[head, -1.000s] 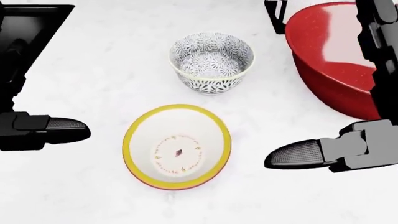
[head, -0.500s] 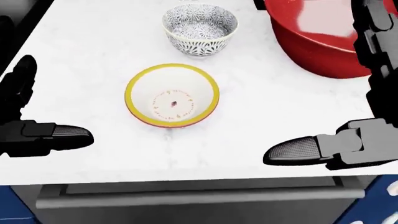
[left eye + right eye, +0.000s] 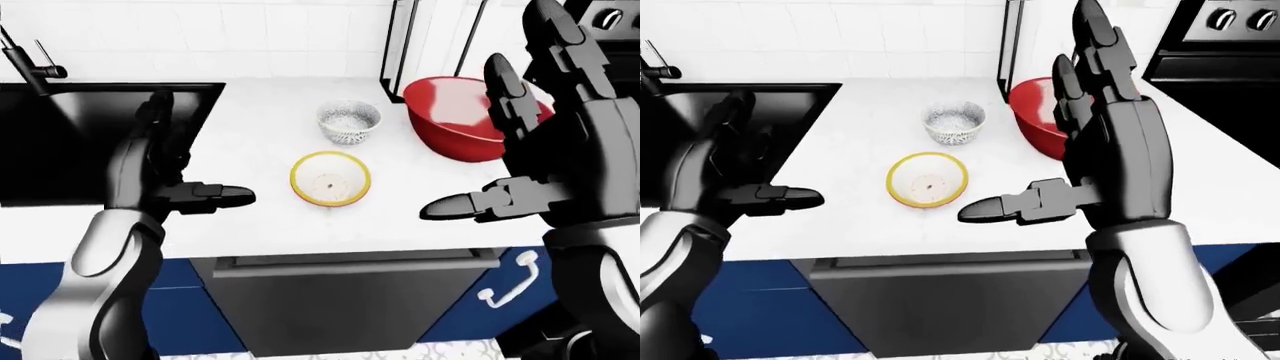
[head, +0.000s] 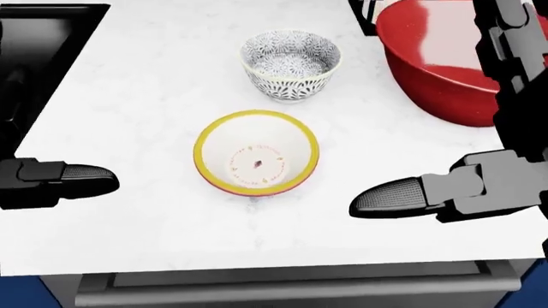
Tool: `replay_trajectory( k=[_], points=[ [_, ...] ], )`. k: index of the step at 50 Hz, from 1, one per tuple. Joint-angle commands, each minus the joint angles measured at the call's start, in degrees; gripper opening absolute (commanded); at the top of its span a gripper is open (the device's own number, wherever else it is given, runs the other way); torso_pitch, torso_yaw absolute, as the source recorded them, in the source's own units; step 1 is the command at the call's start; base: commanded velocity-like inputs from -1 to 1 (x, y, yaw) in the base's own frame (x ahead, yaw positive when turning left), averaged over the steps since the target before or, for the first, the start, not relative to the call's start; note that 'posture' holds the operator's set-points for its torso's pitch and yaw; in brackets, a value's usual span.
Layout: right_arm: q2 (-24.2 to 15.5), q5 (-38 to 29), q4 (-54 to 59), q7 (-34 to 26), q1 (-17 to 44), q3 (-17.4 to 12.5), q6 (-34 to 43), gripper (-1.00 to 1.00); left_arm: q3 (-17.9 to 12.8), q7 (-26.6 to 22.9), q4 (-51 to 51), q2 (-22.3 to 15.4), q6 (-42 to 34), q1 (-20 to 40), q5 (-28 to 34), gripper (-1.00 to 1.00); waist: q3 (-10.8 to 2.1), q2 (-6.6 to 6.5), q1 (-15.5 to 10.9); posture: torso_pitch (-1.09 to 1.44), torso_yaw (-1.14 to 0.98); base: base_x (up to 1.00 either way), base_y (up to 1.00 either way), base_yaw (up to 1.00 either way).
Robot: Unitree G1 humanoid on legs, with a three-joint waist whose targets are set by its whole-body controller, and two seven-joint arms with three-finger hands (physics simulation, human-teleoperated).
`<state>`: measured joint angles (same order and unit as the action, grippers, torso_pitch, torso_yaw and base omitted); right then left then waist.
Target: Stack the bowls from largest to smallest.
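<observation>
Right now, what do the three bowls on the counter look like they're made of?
Red bowl: smooth and glossy with a soft highlight, so likely plastic or enamelled metal; can't tell which.
Patterned bowl: looks like glazed ceramic, with a fine dark print on white.
Yellow-rimmed bowl: also looks ceramic, with a matte cream inside and a painted rim.

Black hands (image 3: 1110, 150), white forearms (image 3: 1145, 281)

No text, label, brand or number can be read. The yellow-rimmed bowl (image 4: 256, 153) carries a ring of small reddish marks around a dark dot on its inner bottom, too small and blurred to tell whether they are letters.
</observation>
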<state>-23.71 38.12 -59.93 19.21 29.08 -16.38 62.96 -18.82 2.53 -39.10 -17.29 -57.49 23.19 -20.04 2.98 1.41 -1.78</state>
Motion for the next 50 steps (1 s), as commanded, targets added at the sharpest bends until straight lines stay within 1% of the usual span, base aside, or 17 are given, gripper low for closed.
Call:
replay_trajectory(
  k=[1, 3, 4, 8, 12, 14, 15, 17, 20, 26, 33, 37, 41, 43, 45, 47, 50],
  points=[
    [-0.7, -0.3, -0.1, 0.7, 0.9, -1.1, -1.1, 1.00, 0.3, -0.3, -1.1, -0.3, 1.7, 1.4, -0.3, 1.00, -0.85, 0.15, 0.4, 0.00, 0.00, 0.23, 0.00, 0.00],
    [-0.9, 0.0, -0.1, 1.0, 1.1, -1.0, -1.1, 1.00, 0.1, -0.3, -0.8, -0.5, 1.7, 1.6, -0.5, 1.00, -2.29, 3.40, 0.3, 0.00, 0.00, 0.05, 0.00, 0.00],
    [-1.0, 0.4, -0.1, 1.3, 1.5, -1.3, -1.0, 1.00, 0.0, -0.3, -0.8, -0.6, 1.6, 1.7, -0.6, 1.00, -1.33, 1.08, 0.2, 0.00, 0.00, 0.00, 0.00, 0.00],
    [0.0, -1.8, -0.1, -0.1, 1.3, -0.8, -0.9, 1.00, 0.3, -0.5, 0.1, -0.6, 2.9, 1.4, -0.3, 1.00, -0.01, 1.82, 0.5, 0.00, 0.00, 0.00, 0.00, 0.00],
    [-0.3, -1.3, -0.1, -0.7, 2.6, -2.0, 0.1, 1.00, -0.2, -0.4, 0.0, -0.9, 2.4, 1.9, -0.7, 1.00, 0.28, -0.37, 1.1, 0.00, 0.00, 0.00, 0.00, 0.00],
    [-1.0, -0.1, -0.1, -0.2, 3.1, -2.8, 0.4, 1.00, -0.3, -0.4, -0.2, -1.1, 2.2, 2.1, -0.9, 1.00, -0.40, -2.68, 1.7, 0.00, 0.00, 0.00, 0.00, 0.00],
    [-1.4, 1.1, -0.1, 0.4, 4.1, -3.3, 1.4, 1.00, -0.3, -0.3, -0.2, -1.2, 2.1, 2.2, -1.0, 1.00, -0.17, -1.12, 1.7, 0.00, 0.00, 0.00, 0.00, 0.00],
    [-2.6, 1.6, -0.1, 1.2, 5.6, -3.2, 2.8, 1.00, -0.5, -0.2, -0.4, -1.4, 1.8, 2.3, -1.3, 1.00, -1.26, -1.11, 1.7, 0.00, 0.00, 0.00, 0.00, 0.00],
    [-4.0, 2.9, -0.1, 2.7, 9.5, -2.9, 6.8, 1.00, -0.9, 0.1, -1.0, -1.7, 0.9, 2.7, -2.0, 1.00, -1.58, -0.77, 1.7, 0.00, 0.00, 0.00, 0.00, 0.00],
    [-6.5, -3.8, 3.1, -0.3, 17.5, 3.1, 12.1, 1.00, -1.2, 0.7, -2.2, -2.2, -0.6, 3.1, -3.1, 1.00, -1.52, -0.54, 1.6, 0.00, 0.00, 0.00, 0.00, 0.00],
    [-8.6, -26.9, 11.1, -12.7, 26.3, 18.4, 13.5, 1.00, -1.6, 0.8, -1.6, -2.6, 0.1, 3.0, -3.6, 1.00, -1.24, -0.95, 1.6, 0.00, 0.00, 0.00, 0.00, 0.00],
    [-9.4, -43.5, 15.5, -24.1, 32.4, 27.2, 13.8, 1.00, -1.5, 0.7, -1.4, -2.7, 0.6, 2.7, -3.6, 1.00, -1.04, -1.37, 1.7, 0.00, 0.00, 0.00, 0.00, 0.00],
    [-8.2, -62.2, 20.9, -38.7, 38.0, 32.9, 11.8, 1.00, -1.7, 0.9, -1.7, -2.6, 0.4, 2.6, -4.0, 1.00, -0.77, -1.81, 1.9, 0.00, 0.00, 0.00, 0.00, 0.00],
    [-6.0, -73.3, 25.6, -47.3, 40.1, 34.5, 7.5, 1.00, -1.9, 1.0, -1.8, -2.7, 0.2, 2.7, -4.2, 1.00, -0.61, -2.06, 2.0, 0.00, 0.00, 0.00, 0.00, 0.00],
    [-0.8, -85.4, 29.9, -56.1, 40.4, 33.1, 1.0, 1.00, -2.0, 1.1, -1.8, -2.8, 0.2, 2.7, -4.3, 1.00, -0.53, -2.34, 2.2, 0.00, 0.00, 0.00, 0.00, 0.00],
    [5.3, -96.5, 34.8, -62.5, 39.3, 30.0, -9.8, 1.00, -2.0, 1.1, -1.5, -2.8, 0.5, 2.5, -4.4, 1.00, -0.49, -2.69, 2.4, 0.00, 0.00, 0.00, 0.00, 0.00],
    [13.6, -105.2, 40.0, -65.9, 37.8, 23.9, -24.0, 1.00, -1.8, 1.1, -1.5, -2.8, 0.6, 2.5, -4.5, 1.00, -0.65, -3.21, 2.6, 0.00, 0.00, 0.00, 0.00, 0.00]
  ],
)
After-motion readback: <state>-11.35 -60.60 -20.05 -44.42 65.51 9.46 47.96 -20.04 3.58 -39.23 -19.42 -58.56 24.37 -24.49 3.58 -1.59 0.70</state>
